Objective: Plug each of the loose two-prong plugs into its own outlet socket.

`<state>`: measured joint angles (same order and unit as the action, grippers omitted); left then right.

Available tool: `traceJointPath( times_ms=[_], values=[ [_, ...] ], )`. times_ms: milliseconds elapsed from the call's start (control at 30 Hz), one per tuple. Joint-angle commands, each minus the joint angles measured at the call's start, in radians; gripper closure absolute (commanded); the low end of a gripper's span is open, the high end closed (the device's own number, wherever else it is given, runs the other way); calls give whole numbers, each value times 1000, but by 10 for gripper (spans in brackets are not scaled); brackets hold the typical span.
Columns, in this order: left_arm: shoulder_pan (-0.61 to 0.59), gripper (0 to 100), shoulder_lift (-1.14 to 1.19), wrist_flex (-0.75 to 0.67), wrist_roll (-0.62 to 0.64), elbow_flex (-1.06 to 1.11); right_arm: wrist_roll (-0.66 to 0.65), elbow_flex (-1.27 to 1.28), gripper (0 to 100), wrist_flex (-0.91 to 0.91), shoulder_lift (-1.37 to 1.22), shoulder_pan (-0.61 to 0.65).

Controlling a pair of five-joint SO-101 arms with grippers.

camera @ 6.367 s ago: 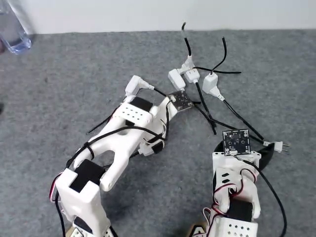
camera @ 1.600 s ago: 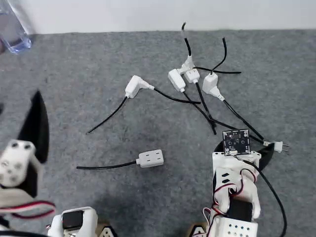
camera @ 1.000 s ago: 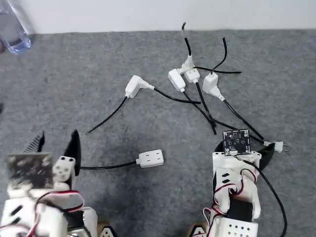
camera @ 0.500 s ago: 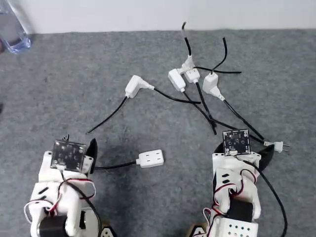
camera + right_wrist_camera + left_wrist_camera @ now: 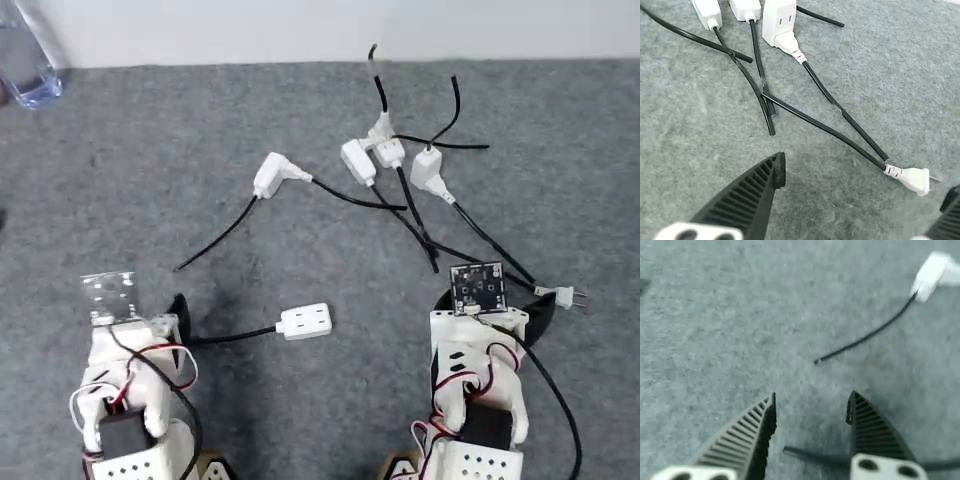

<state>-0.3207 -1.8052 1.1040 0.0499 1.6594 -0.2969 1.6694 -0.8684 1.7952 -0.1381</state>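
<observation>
The left jaws stand open at the lower left of the high view, gripping nothing. The thin black cord (image 5: 232,334) of a white three-slot outlet block (image 5: 305,320) runs in between them near their roots, unpinched as far as I can see. The right jaws, at the lower right, are spread wide and hold nothing. A small white two-prong plug (image 5: 910,178) lies flat on the grey felt-like tabletop (image 5: 120,200) just beside one of them, its bare prongs pointing toward the right edge of the high view.

From where I stand, the job looks well along. That plug is plainly loose and well apart from the outlet block left of centre, which has nothing plugged into it. In the upper middle of the high view, a cluster of three white cord ends (image 5: 385,155) lies huddled together with black leads crossing. One of them, a white two-slot socket body (image 5: 780,20), shows empty slots to the right wrist camera. Whether the other two are mated to each other I cannot tell. A white angled plug lies upper left of centre, joined to an outlet block.

What is left, I judge, is to pick up the loose plug, line up its prongs and push it home.
</observation>
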Motion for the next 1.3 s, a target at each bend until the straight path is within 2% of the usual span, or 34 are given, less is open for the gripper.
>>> traceJointPath(
  times_ms=[0, 200, 433, 567, 667, 767, 1067, 1167, 1267],
  values=[
    [-2, 785, -17, -25, -83, 10, -86, -94, 535, -12, 8, -31],
    [0, 785, -15, -25, -103, 24, -199, -336, 535, -174, 1, -168],
    [0, 785, -15, -23, -103, 24, -226, -654, 535, -338, -13, -332],
    [0, 785, -15, -23, -103, 24, -261, -855, 569, -394, -143, -463],
    [0, 785, -15, -23, -103, 24, -354, -985, 647, -389, -326, -544],
    [0, 784, -15, -21, -103, 24, -509, -1089, 697, -389, -530, -559],
    [-2, 784, -14, -17, -161, 24, -1065, -1212, 699, -386, -974, -562],
    [-2, 784, -14, -17, -161, 24, -1185, -1211, 699, -384, -1075, -555],
    [-2, 784, -14, -17, -163, 24, -1237, -1212, 699, -381, -1175, -526]
  ],
)
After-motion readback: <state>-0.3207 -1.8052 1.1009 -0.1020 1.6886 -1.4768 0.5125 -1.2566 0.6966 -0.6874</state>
